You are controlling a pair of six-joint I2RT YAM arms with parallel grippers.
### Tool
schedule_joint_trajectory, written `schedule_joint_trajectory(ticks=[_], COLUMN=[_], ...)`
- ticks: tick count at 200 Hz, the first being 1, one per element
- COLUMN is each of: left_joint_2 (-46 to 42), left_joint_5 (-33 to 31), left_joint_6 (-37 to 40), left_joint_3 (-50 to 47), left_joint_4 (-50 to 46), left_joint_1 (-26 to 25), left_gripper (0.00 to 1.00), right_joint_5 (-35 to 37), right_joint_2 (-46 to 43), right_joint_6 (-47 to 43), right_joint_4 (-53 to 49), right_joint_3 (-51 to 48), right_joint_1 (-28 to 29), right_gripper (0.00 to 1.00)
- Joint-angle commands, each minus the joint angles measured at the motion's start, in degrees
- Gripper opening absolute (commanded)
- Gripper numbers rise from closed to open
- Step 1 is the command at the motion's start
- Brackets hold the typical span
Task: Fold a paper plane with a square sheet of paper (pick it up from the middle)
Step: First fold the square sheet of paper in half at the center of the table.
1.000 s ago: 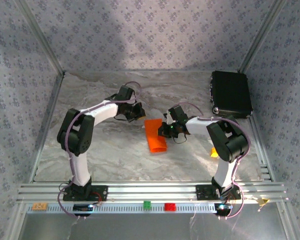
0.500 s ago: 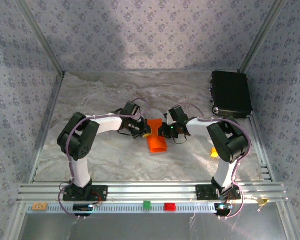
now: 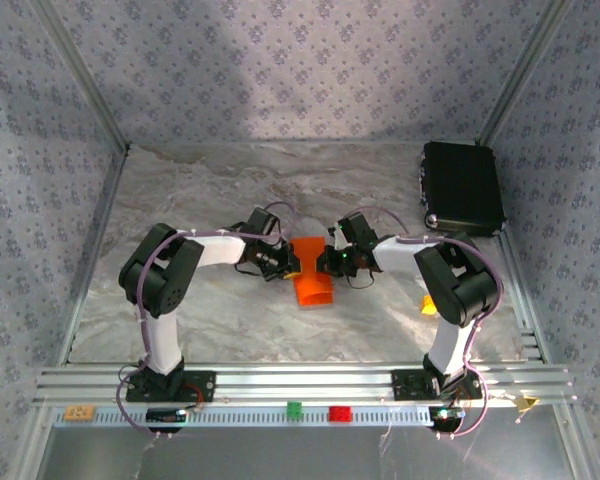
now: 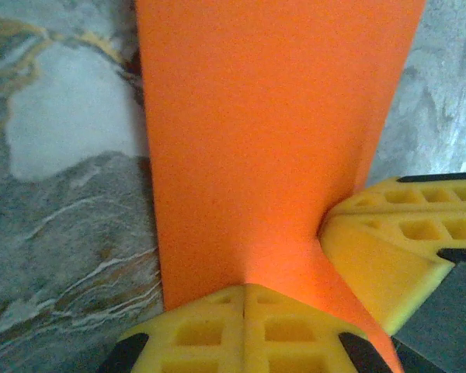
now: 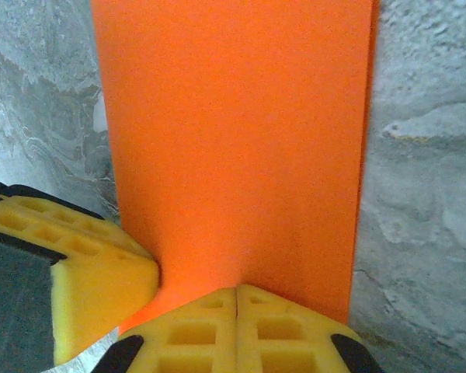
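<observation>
Top external view is showing the folded orange paper [image 3: 314, 278] lying on the desk [image 3: 200, 200] between the left jaws and the right jaws (both closed, tips touching its opposite edges), so they should be pressing evenly, flattening the crease without shifting it.

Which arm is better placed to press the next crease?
Neither. The right end effector sits near the paper's right edge; the left end effector sits near its left edge. Both are shut.

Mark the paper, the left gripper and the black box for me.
paper [image 3: 313, 287]: top view, middle of its bare orange surface.
left gripper [image 4: 245, 299]: left wrist view, seam between its shut yellow fingertips.
black box [image 3: 463, 187]: top view, centre of its top face.
</observation>
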Motion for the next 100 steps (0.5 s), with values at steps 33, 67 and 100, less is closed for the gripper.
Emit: schedule_joint_trajectory(ticks=[33, 67, 100], left_joint_2=[-0.3, -4.3, -4.3], left_joint_5=[-4.3, 0.1, 0.9], left_joint_6=[2.8, -1.7, -2.5], left_joint_3=[-1.6, 0.1, 1.8], left_joint_4=[-3.9, -2.1, -4.2], left_joint_1=[0.9, 0.7, -1.1], left_gripper=[0.0, 0.0, 0.0], right_joint_5=[5.5, 6.1, 6.2], right_joint_2=[2.3, 2.1, 2.2], right_joint_6=[1.3, 1.5, 1.9], right_joint_4=[-7.8, -7.8, -7.4], right_joint_3=[-3.4, -3.4, -3.3], right_joint_1=[0.1, 0.2, 0.2], right_gripper=[0.0, 0.0, 0.0])
